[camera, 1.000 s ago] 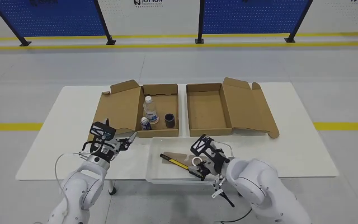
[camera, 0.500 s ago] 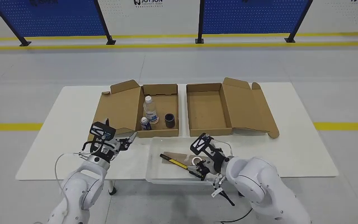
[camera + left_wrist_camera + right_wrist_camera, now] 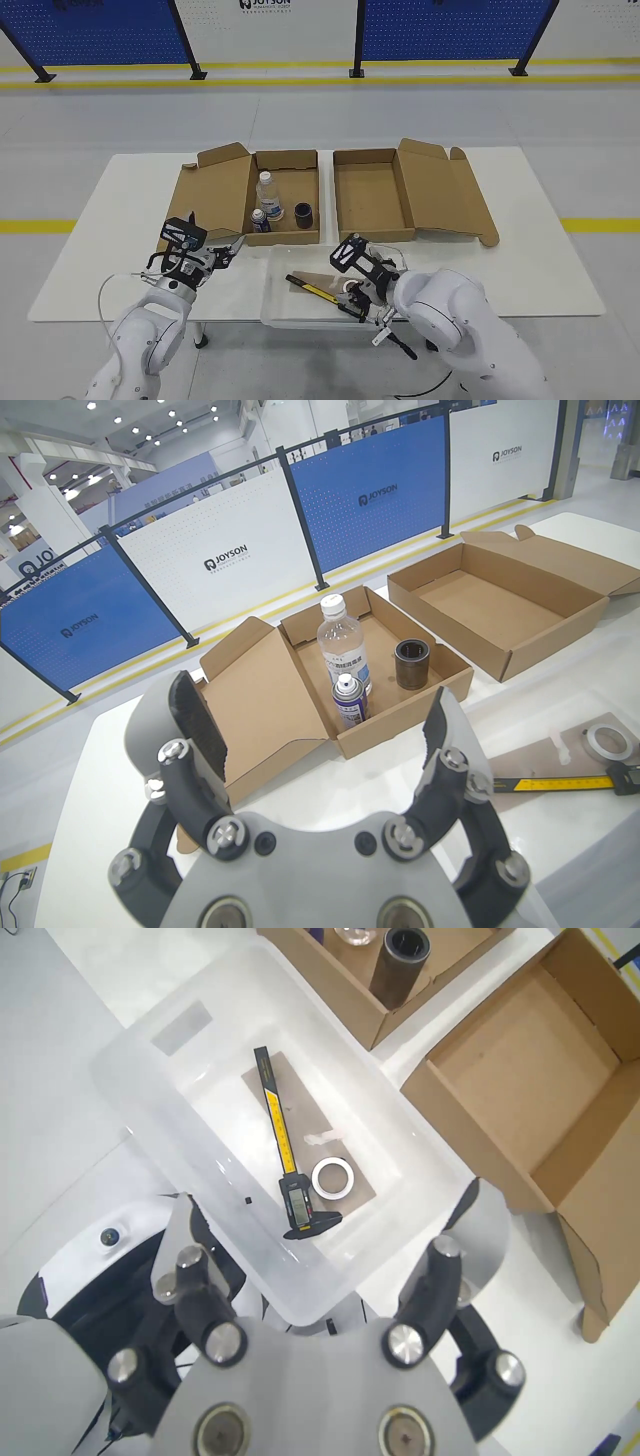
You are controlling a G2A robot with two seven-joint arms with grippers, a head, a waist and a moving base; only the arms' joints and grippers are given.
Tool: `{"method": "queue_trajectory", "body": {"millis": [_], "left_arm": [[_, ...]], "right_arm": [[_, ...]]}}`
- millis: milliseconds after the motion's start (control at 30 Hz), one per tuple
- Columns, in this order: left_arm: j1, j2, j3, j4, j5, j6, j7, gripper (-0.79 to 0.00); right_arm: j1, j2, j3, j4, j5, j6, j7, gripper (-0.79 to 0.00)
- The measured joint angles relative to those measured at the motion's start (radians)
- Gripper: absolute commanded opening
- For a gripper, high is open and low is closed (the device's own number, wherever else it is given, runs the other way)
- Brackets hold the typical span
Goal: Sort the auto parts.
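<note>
**Jaws of both grippers stand open, nothing is held**

The right gripper (image 3: 330,1203) hangs above the near edge of the clear plastic bin (image 3: 165,1093) with its jaws spread wide. The left gripper (image 3: 314,695) is also wide open and holds nothing; it is over the white table (image 3: 120,230), beside the bin, and faces the boxes.

The parts to be sorted lie inside the bin, on a flat brown cardboard sheet (image 3: 310,1118). One is a black digital caliper with a yellow scale (image 3: 282,1143). The other is a flat silver metal ring (image 3: 333,1178), just beside the display head of the caliper; I cannot tell if they touch.

Behind the bin are two open brown cardboard boxes. The left box (image 3: 250,710) already contains an upright clear plastic bottle with a white cap (image 3: 342,650), a small blue spray can (image 3: 350,700) and a dark metal cylinder sleeve (image 3: 412,662). The right box (image 3: 490,605) stands beside it, lid folded back.

In my judgement, the next grasp is delicate. The ring is thin and lies flat, so the fingers may slide over it or push it along the sheet. Because the caliper is so near, one finger may come down on it and shift it, or catch both things together. The bin wall is close to the right gripper, and a descent at a wrong angle could hit the rim and move the light bin.
</note>
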Motion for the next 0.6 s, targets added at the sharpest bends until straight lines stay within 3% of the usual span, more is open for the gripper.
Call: {"method": "queue_trajectory", "body": {"millis": [133,167,267,400,433,467,600], "left_arm": [[0.0,0.0,0.0,0.0,0.0,0.0,0.0,0.0],[0.0,0.0,0.0,0.0,0.0,0.0,0.0,0.0],[0.0,0.0,0.0,0.0,0.0,0.0,0.0,0.0],[0.0,0.0,0.0,0.0,0.0,0.0,0.0,0.0],[0.0,0.0,0.0,0.0,0.0,0.0,0.0,0.0],[0.0,0.0,0.0,0.0,0.0,0.0,0.0,0.0],[0.0,0.0,0.0,0.0,0.0,0.0,0.0,0.0]], "right_arm": [[0.097,-0.026,-0.095,0.081,-0.003,0.06,0.081,0.0],[0.118,-0.032,-0.114,0.102,0.005,0.072,0.092,-0.058],[0.179,-0.052,-0.166,0.172,0.029,0.096,0.115,-0.135],[0.229,-0.073,-0.217,0.259,0.054,0.106,0.111,-0.12],[0.236,-0.077,-0.228,0.277,0.057,0.106,0.109,-0.188],[0.242,-0.081,-0.239,0.295,0.061,0.105,0.106,-0.348],[0.266,-0.097,-0.276,0.371,0.069,0.102,0.097,-0.379]]}}
